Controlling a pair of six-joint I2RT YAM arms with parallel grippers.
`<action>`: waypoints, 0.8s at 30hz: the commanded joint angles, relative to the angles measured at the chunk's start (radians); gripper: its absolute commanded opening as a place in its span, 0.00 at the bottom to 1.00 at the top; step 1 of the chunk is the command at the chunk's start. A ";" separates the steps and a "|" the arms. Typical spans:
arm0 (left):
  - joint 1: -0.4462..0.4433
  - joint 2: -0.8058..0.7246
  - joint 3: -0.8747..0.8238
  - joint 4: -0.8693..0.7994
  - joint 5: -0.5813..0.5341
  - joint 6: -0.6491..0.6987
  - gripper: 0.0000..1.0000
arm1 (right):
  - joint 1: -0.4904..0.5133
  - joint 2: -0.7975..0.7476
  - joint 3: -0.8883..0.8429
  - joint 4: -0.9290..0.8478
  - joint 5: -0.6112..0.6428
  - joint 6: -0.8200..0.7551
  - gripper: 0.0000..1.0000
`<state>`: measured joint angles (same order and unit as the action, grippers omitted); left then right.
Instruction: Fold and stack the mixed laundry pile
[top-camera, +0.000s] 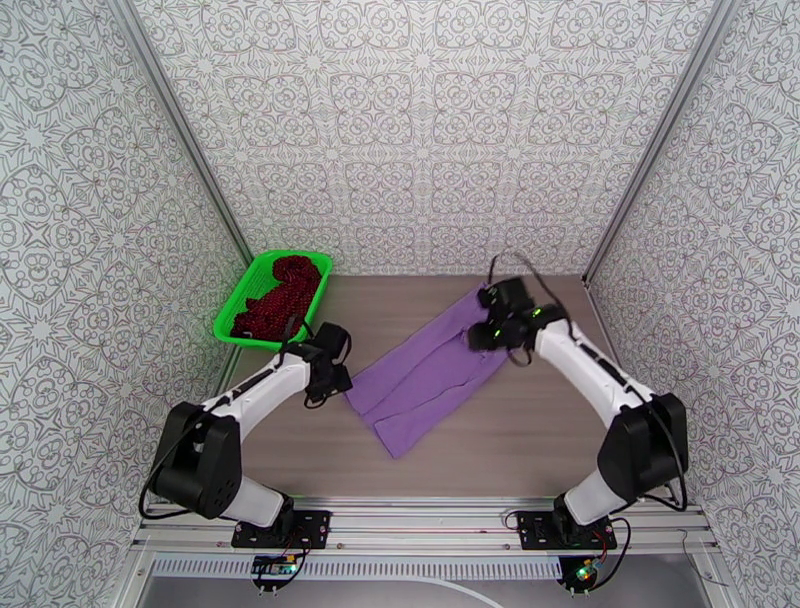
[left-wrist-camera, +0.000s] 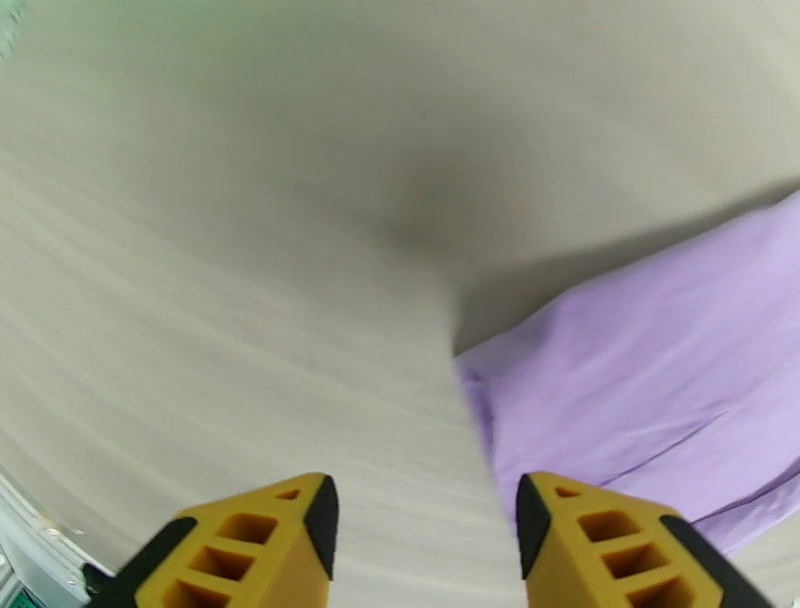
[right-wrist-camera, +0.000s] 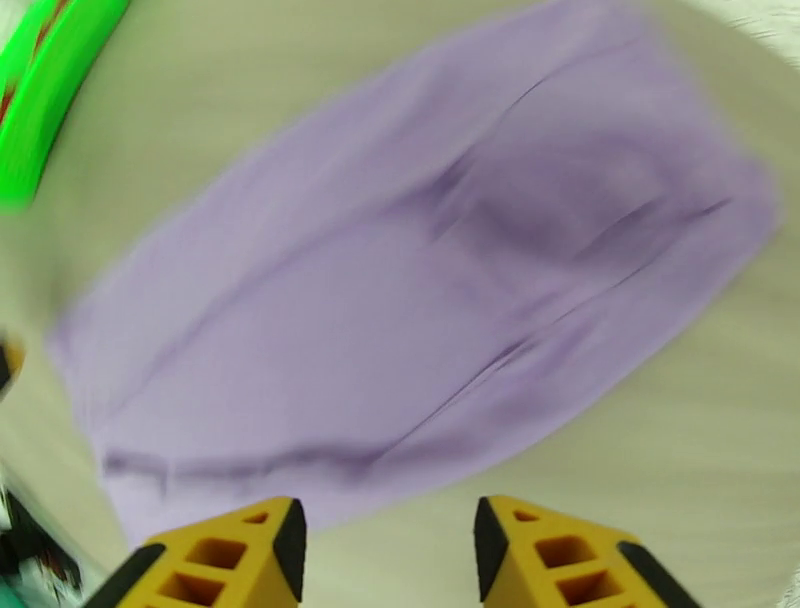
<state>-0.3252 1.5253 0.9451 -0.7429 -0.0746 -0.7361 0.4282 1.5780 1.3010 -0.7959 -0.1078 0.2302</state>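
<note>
T-shirt (top-camera: 430, 375) lies flat between left gripper (left-wrist-camera: 425, 510) and right gripper (right-wrist-camera: 390, 520).

Green mesh basket (top-camera: 236, 298) sits at table's (top-camera: 500, 440) far-left corner.

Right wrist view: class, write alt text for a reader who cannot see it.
A lavender T-shirt lies folded on the pale wooden table, slightly blurred. Two yellow fingers stand apart at the bottom edge, holding nothing; a green basket rim shows at top left.
</note>
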 joint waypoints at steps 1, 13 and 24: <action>0.002 0.006 -0.027 0.145 0.093 -0.012 0.60 | 0.062 -0.056 -0.060 0.011 0.060 0.061 0.54; 0.023 0.076 -0.085 0.254 0.112 -0.001 0.64 | 0.267 -0.027 -0.158 0.064 0.080 0.168 0.61; 0.028 0.231 -0.065 0.343 0.143 0.027 0.50 | 0.513 0.146 -0.046 0.052 0.096 0.128 0.66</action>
<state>-0.3031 1.6531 0.8913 -0.5217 0.0063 -0.7280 0.8742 1.6779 1.2129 -0.7452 -0.0296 0.3828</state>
